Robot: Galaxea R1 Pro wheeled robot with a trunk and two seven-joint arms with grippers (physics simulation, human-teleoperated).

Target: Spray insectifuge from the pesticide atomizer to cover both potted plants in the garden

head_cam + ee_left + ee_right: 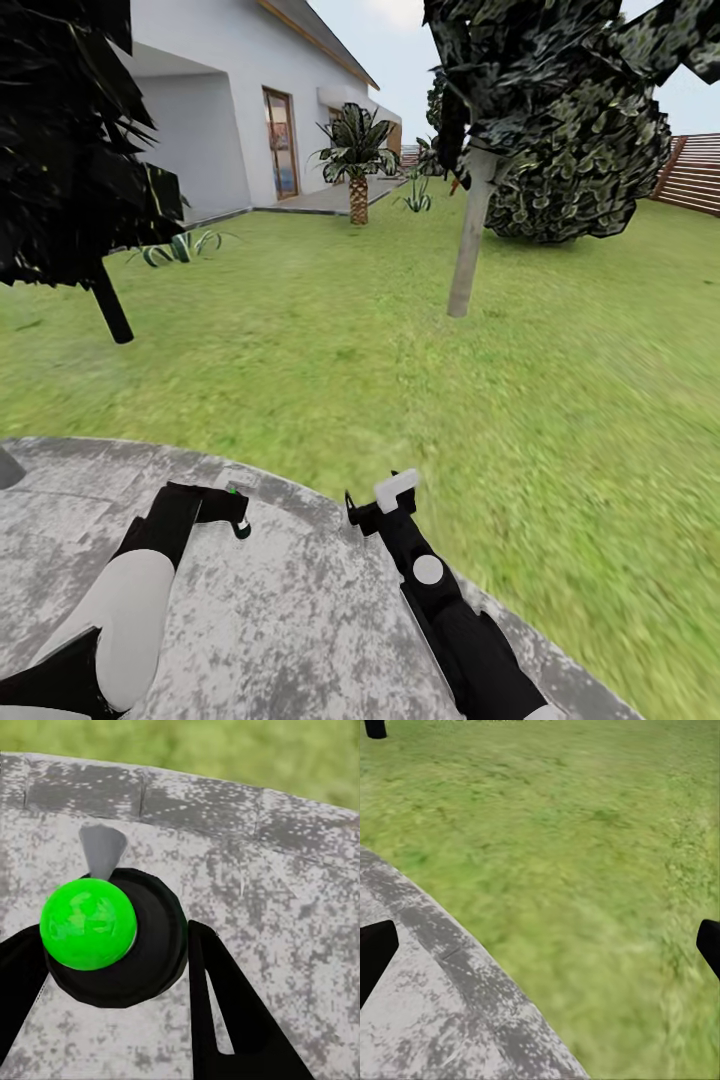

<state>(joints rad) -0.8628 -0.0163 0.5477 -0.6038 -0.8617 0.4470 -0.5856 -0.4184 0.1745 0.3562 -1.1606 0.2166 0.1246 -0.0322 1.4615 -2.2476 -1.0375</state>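
In the left wrist view the pesticide atomizer (142, 945) shows end-on as a dark round body with a bright green ball and a pale grey nozzle, and my left gripper (112, 937) is shut on it. In the head view my left gripper (238, 505) hovers low over the grey stone patio (300, 620), with a green dot of the atomizer (232, 489) at its tip. My right gripper (380, 500) is open and empty over the patio's edge; its fingers (375, 952) stand wide apart. Two low potted plants sit far off on the lawn, one (180, 247) by the house and one (415, 195) near the palm.
The lawn (420, 380) stretches ahead of the patio. A thin grey tree trunk (468, 240) stands mid-lawn, with a dark tree (70, 150) at left. A palm (357, 170), a white house (220, 110), a big bush (580, 170) and a wooden fence (695, 175) lie beyond.
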